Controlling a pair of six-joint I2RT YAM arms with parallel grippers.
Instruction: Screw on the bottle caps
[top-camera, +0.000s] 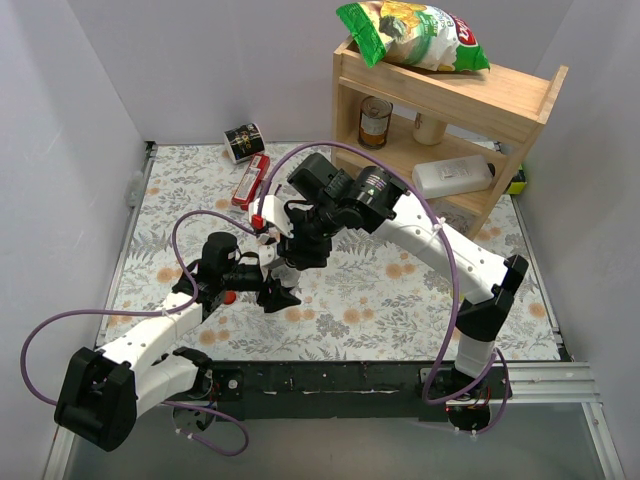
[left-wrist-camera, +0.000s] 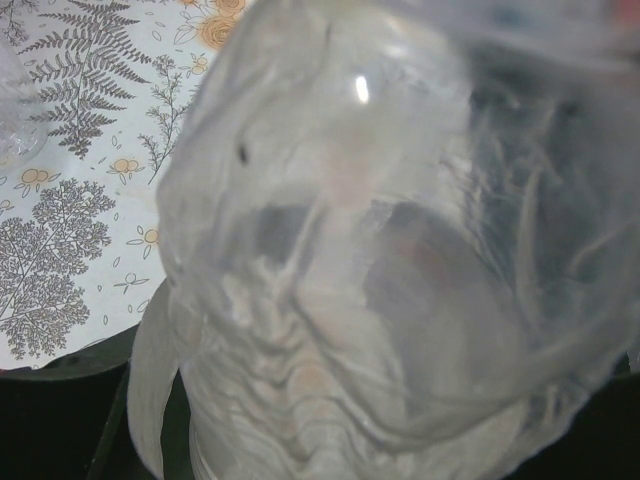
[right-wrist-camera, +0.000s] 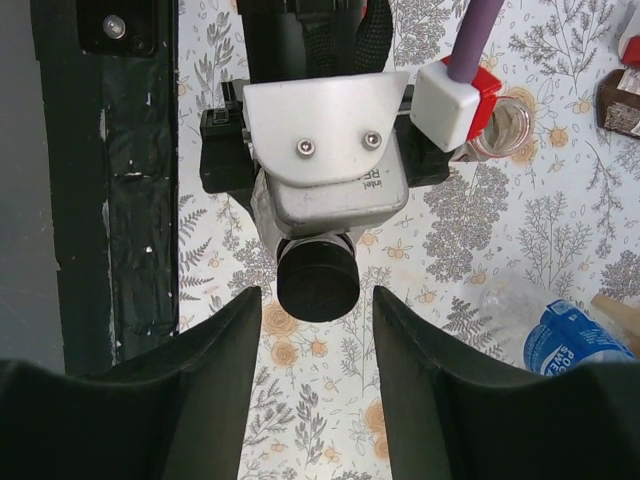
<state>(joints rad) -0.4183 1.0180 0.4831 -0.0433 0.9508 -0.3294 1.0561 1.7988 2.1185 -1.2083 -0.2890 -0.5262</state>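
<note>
My left gripper (top-camera: 277, 292) is shut on a clear bottle (left-wrist-camera: 380, 260), which fills the left wrist view and hides the fingers. In the right wrist view the black cap (right-wrist-camera: 318, 280) sits on top of that bottle, just under the left wrist's white camera housing (right-wrist-camera: 325, 150). My right gripper (right-wrist-camera: 316, 305) is open right above it, with one finger on each side of the cap and apart from it; it also shows in the top view (top-camera: 298, 255). A red cap (right-wrist-camera: 488, 85) shows beside a clear bottle (right-wrist-camera: 505, 125). A blue-labelled bottle (right-wrist-camera: 570, 338) lies at the right.
A wooden shelf (top-camera: 450, 110) stands at the back right with a chip bag (top-camera: 415, 35) on top, a can (top-camera: 375, 122) and a white jug (top-camera: 450, 175) inside. A black can (top-camera: 242, 140) and a red packet (top-camera: 250, 180) lie at the back left. The table's black near edge (right-wrist-camera: 100, 200) is close.
</note>
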